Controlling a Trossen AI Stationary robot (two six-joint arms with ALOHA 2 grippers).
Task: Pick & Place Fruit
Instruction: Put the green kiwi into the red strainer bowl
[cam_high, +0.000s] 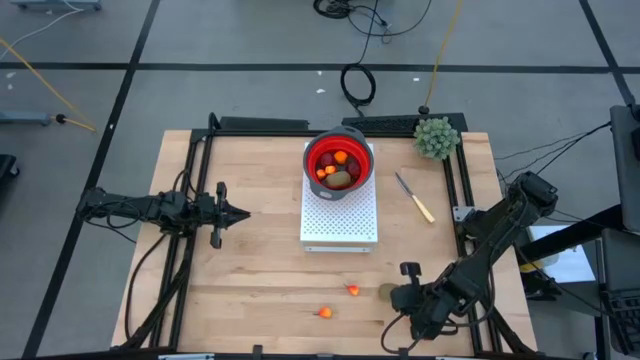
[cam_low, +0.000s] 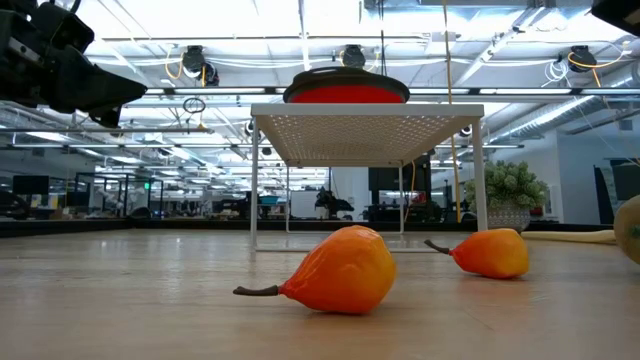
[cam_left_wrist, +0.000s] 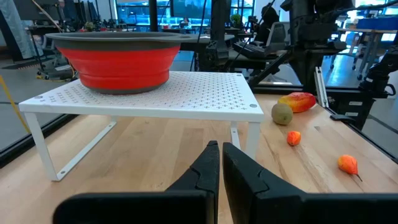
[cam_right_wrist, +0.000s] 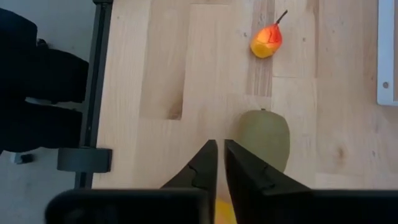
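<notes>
A red bowl (cam_high: 339, 160) holding several fruit stands on a white perforated rack (cam_high: 340, 222). Two small orange pear-shaped fruit (cam_high: 352, 290) (cam_high: 325, 312) lie on the wood near the front edge, and they fill the low view (cam_low: 340, 272) (cam_low: 490, 253). A brown-green oval (cam_right_wrist: 266, 140) lies right of them. A red-orange oblong (cam_left_wrist: 298, 101) lies beside the oval. My right gripper (cam_right_wrist: 217, 163) hangs shut above the table, slanting down, just beside the oval. My left gripper (cam_left_wrist: 219, 163) waits shut and level at the table's left, pointing at the rack.
A yellow-handled knife (cam_high: 415, 197) lies right of the rack. A green spiky ball plant (cam_high: 436, 137) sits at the far right corner. Black frame rails (cam_high: 190, 200) run along the table's left and right sides. Bare wood lies between the rack and the left gripper.
</notes>
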